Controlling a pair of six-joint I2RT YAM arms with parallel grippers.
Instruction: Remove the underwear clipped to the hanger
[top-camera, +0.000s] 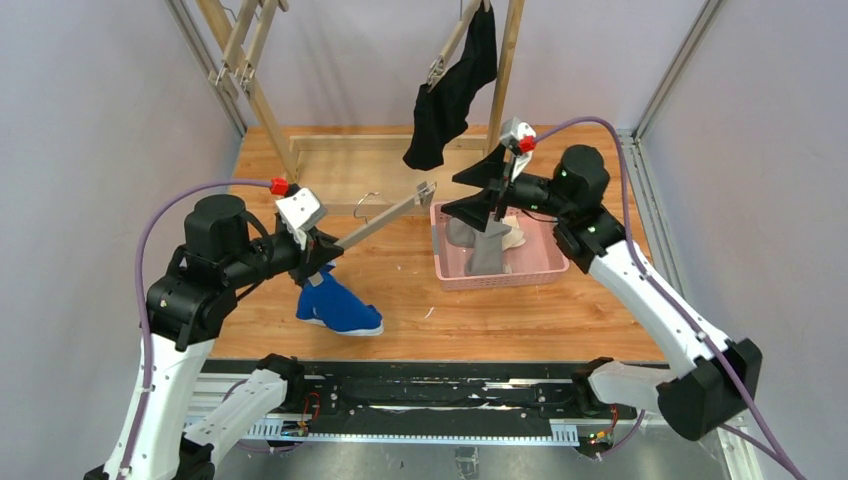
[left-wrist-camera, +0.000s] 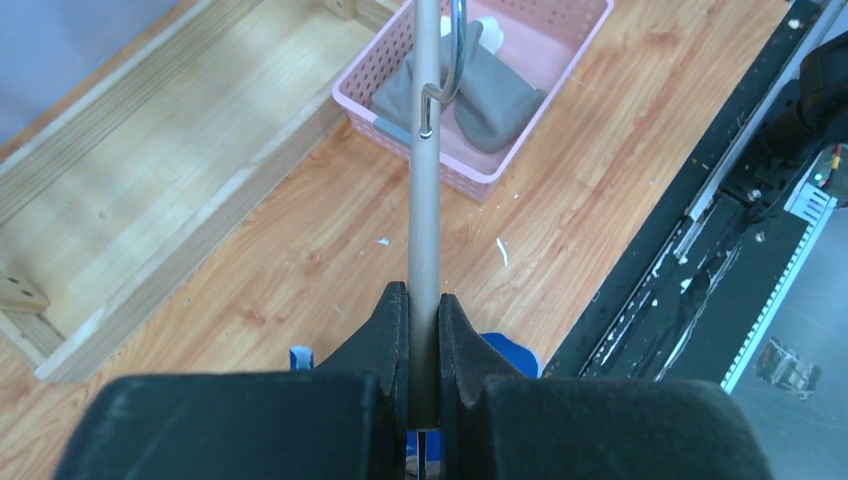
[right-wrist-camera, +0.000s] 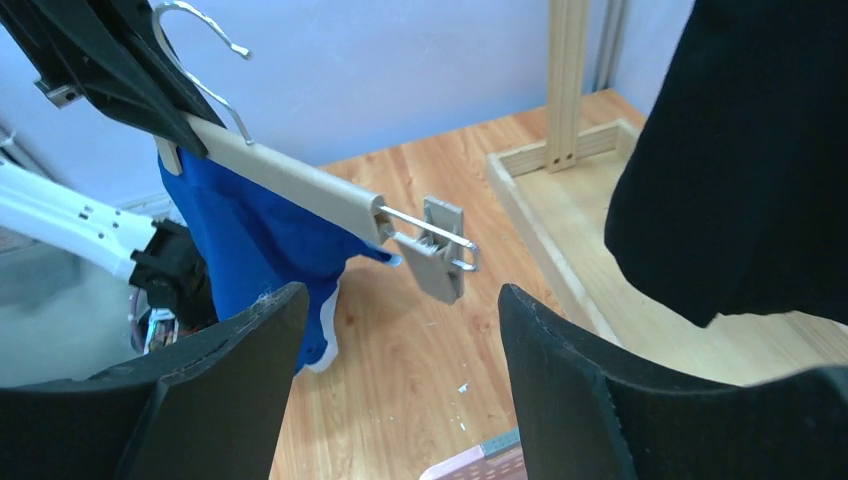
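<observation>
My left gripper (left-wrist-camera: 423, 300) is shut on the bar of a beige hanger (left-wrist-camera: 427, 150), which slants up toward the basket (top-camera: 385, 218). The bright blue underwear (top-camera: 338, 305) hangs from the hanger's end by that gripper, with its lower edge in the air above the table. The clip (right-wrist-camera: 440, 255) at the hanger's other end is empty. My right gripper (right-wrist-camera: 400, 300) is open with nothing between its fingers, just short of that clip and above the basket (top-camera: 470, 195). The grey underwear (left-wrist-camera: 495, 95) lies in the pink basket (top-camera: 545, 268). The black underwear (top-camera: 455, 85) hangs clipped to a second hanger on the rack.
A wooden rack with slanted posts (top-camera: 240, 60) and a low wooden base frame (top-camera: 340, 150) stands at the back of the table. Grey walls close in both sides. A black rail (top-camera: 420, 395) runs along the near edge.
</observation>
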